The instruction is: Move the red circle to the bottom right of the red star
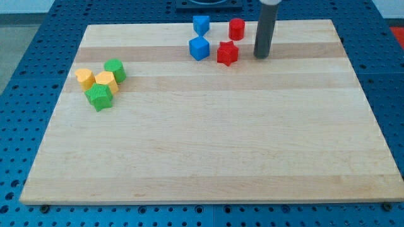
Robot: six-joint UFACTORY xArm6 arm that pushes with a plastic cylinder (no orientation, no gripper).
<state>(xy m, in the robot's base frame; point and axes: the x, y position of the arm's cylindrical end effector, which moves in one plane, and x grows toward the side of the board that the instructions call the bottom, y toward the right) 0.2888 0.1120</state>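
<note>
The red circle stands near the view's top edge of the wooden board. The red star lies just below it and slightly to the left. My tip rests on the board to the right of the red star and below and right of the red circle, touching neither.
Two blue blocks sit left of the red pair. At the view's left, a cluster holds a green circle, a yellow block, another yellow block and a green star. The board's top edge is close.
</note>
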